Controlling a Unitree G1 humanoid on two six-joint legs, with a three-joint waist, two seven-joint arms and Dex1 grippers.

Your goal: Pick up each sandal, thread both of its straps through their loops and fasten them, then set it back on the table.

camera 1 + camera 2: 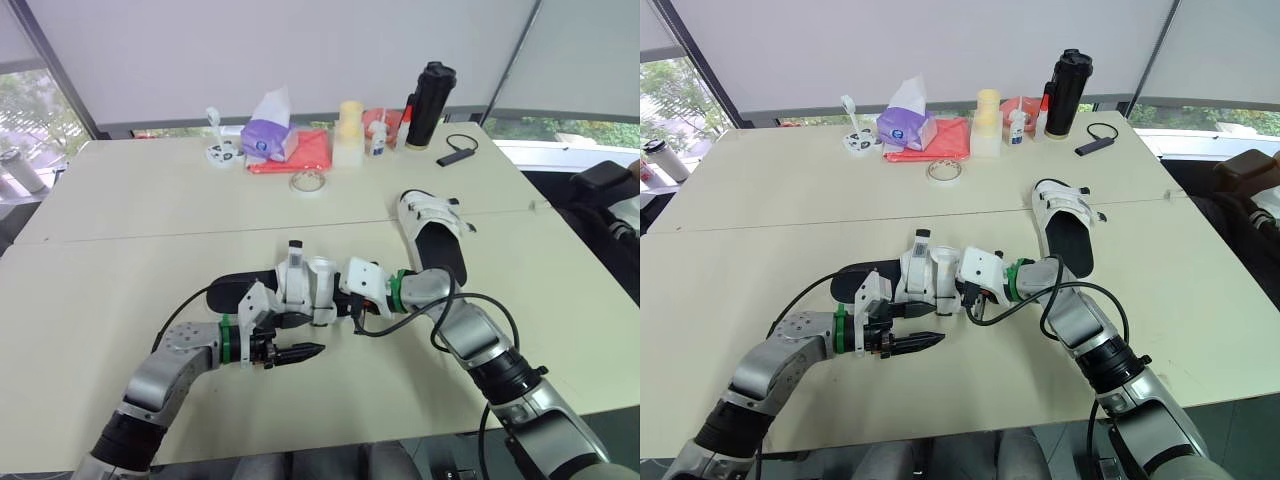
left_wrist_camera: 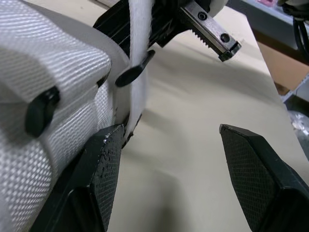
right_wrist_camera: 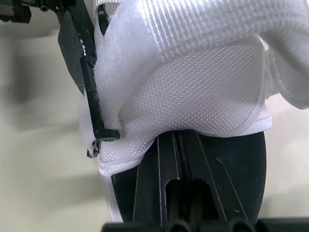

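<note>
Your right gripper (image 3: 181, 145), elbow bent leftward, sits closed under the white-mesh, black-soled sandal's (image 1: 236, 292) upper; your left gripper (image 2: 170, 137) gapes beside it.

Big beige table (image 1: 150, 200), looks like two pushed together with a seam (image 1: 150, 237) across. White roller blinds (image 1: 300, 50) cover the far windows (image 1: 560, 128), greenery (image 1: 25, 100) peeking through on the left. Soft daylight.

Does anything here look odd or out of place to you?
One white strap on the nearer sandal sticks straight up, loose instead of fastened flat. The far sandal lies flat on the table. Nothing looks spilled or broken.
</note>
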